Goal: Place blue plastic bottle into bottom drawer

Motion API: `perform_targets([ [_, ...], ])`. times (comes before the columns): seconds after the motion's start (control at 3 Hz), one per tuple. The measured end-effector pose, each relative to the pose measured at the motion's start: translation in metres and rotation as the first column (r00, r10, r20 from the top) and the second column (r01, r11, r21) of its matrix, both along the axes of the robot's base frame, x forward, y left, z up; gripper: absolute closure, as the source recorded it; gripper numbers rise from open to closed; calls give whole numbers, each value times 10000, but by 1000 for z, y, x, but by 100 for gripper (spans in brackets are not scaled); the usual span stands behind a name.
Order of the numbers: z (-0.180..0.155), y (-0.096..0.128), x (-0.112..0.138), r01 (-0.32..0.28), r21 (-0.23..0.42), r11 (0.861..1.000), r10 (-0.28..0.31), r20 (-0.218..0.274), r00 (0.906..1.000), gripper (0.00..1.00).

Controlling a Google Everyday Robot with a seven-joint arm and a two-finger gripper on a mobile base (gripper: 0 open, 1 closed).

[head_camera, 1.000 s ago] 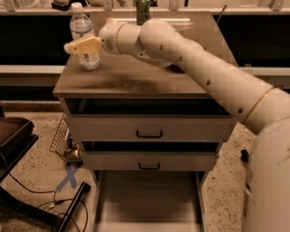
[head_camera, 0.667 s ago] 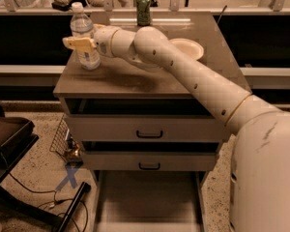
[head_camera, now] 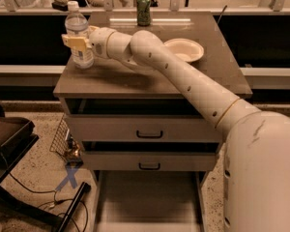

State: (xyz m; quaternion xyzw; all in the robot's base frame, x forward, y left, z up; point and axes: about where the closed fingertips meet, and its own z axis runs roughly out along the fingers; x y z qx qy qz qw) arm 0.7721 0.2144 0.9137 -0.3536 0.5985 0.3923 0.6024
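The blue plastic bottle (head_camera: 79, 33), clear with a white cap, stands upright at the left edge of the cabinet top (head_camera: 135, 79). My gripper (head_camera: 77, 42) reaches in from the right and is at the bottle's middle. Its yellowish fingers (head_camera: 72, 42) wrap around the bottle, one crossing its front. The bottle's base looks to be at the cabinet top. The bottom drawer (head_camera: 150, 197) is pulled out at the foot of the cabinet, showing a flat grey floor with nothing in it.
A green can (head_camera: 143, 8) stands at the back middle of the top. A white paper bowl (head_camera: 184, 50) lies to the right, behind my arm. Two shut drawers with black handles (head_camera: 150, 134) sit above the open one. A black stand (head_camera: 9, 139) and a wire basket (head_camera: 63, 139) are at the left.
My gripper has moved a little left, and its fingers have come around the bottle's middle. The bottle has stayed upright in nearly the same spot.
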Motion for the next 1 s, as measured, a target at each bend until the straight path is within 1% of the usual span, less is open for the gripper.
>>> perform_targets([
  [0.33,0,3,-1,-37,3,10000,37,-2,10000,99],
  [0.67,4,3,-3,-54,-20,10000,54,33,10000,100],
  [1.0,29,-1,-11,-79,-176,9998,84,264,9996,100],
])
